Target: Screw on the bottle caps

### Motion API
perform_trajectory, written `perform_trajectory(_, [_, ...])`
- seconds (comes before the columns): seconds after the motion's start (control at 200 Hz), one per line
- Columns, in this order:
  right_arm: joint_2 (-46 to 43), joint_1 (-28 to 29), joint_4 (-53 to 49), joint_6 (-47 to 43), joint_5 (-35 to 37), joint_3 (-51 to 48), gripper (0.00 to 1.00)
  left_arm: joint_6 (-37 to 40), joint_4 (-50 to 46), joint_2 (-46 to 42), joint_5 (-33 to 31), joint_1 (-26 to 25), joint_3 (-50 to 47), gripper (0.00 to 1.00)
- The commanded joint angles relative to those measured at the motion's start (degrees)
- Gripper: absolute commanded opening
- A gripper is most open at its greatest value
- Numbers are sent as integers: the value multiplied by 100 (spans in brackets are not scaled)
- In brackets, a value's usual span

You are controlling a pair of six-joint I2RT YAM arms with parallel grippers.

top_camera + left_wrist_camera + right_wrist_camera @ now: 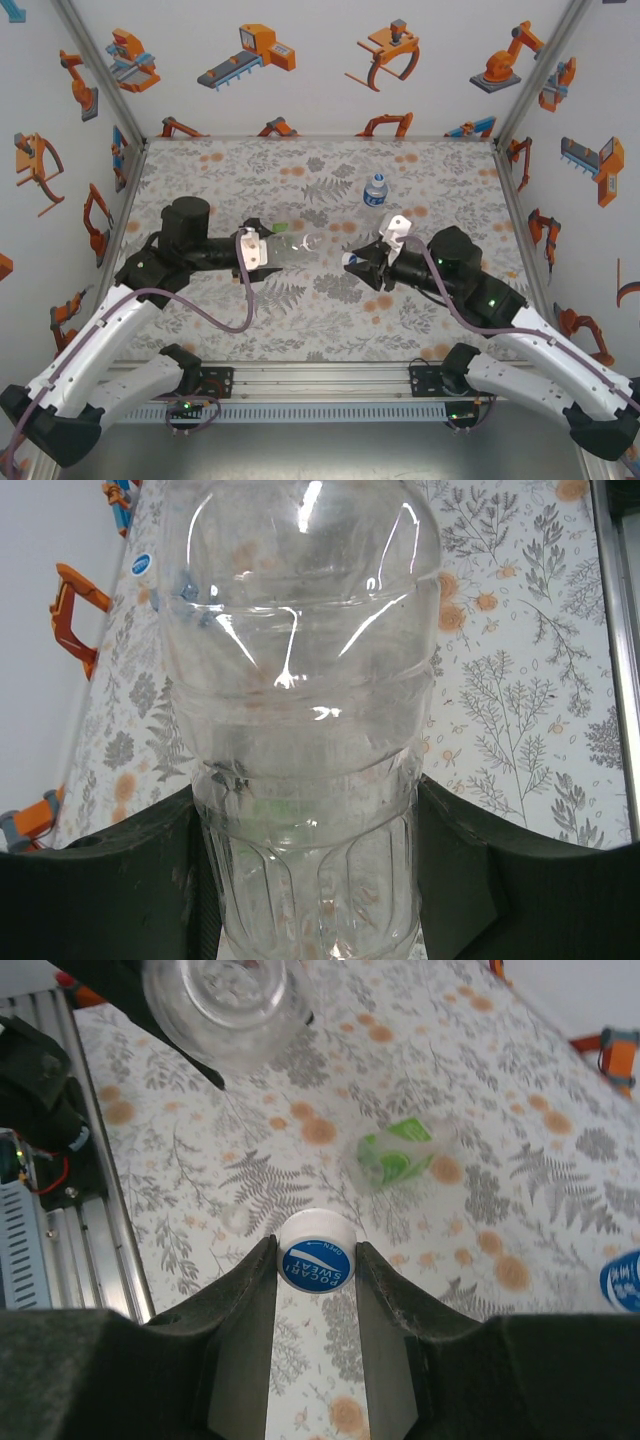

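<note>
My left gripper [262, 248] is shut on a plain clear bottle [292, 245], held on its side above the mat with its neck pointing right. In the left wrist view the bottle [300, 680] sits squeezed between both fingers [120, 880]. My right gripper [355, 262] hangs a short gap to the right of the bottle's mouth, shut on a small white cap [315, 1255] with a blue printed top. From the right wrist, the clear bottle [225, 1005] is seen end-on ahead of the cap. A green-tinted bottle [395, 1158] lies on the mat.
A bottle with a blue label [375, 190] stands upright at the back centre-right, cap on. The floral mat [440, 180] is walled in on three sides, with an aluminium rail [320, 385] along the near edge.
</note>
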Motion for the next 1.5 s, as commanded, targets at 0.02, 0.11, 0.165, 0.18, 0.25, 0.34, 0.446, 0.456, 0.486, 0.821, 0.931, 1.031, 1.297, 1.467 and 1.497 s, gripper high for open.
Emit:
perform_trajectory(0.02, [54, 16, 409, -378, -701, 367, 0, 559, -444, 50, -20, -131, 246, 0])
perform_trajectory(0.11, [145, 13, 621, -420, -981, 431, 0, 683, -597, 75, -247, -220, 306, 0])
perform_trajectory(0.165, [194, 18, 708, -413, -1097, 477, 0, 747, -693, 86, -315, -249, 348, 0])
perform_trajectory(0.18, [211, 19, 725, -413, -1127, 492, 0, 755, -715, 92, -333, -258, 352, 0])
perform_trajectory(0.25, [258, 27, 811, -409, -1273, 549, 0, 780, -790, 93, -414, -277, 380, 0])
perform_trajectory(0.34, [288, 25, 954, -412, -1436, 558, 0, 783, -828, 76, -439, -290, 382, 0])
perform_trajectory(0.446, [340, 28, 942, -412, -1492, 585, 0, 775, -828, 66, -422, -328, 400, 0])
perform_trajectory(0.456, [351, 34, 942, -417, -1497, 585, 0, 773, -824, 66, -424, -335, 403, 0])
perform_trajectory(0.486, [369, 36, 942, -412, -1515, 592, 0, 768, -821, 66, -422, -349, 403, 0])
perform_trajectory(0.821, [587, 66, 1053, -412, -1586, 636, 0, 785, -828, 106, -422, -466, 414, 0])
perform_trajectory(0.931, [625, 97, 1049, -412, -1625, 663, 0, 811, -828, 124, -439, -487, 415, 0])
perform_trajectory(1.031, [646, 105, 983, -427, -1657, 716, 0, 838, -828, 136, -444, -500, 420, 0])
perform_trajectory(1.297, [839, 112, 366, -762, -1766, 1076, 0, 921, -859, 202, -469, -533, 446, 0])
perform_trajectory(1.467, [999, 122, -209, -1091, -1867, 1384, 0, 922, -863, 210, -440, -563, 438, 0])
perform_trajectory(1.497, [1035, 128, -301, -1161, -1883, 1442, 0, 919, -860, 207, -444, -570, 437, 0])
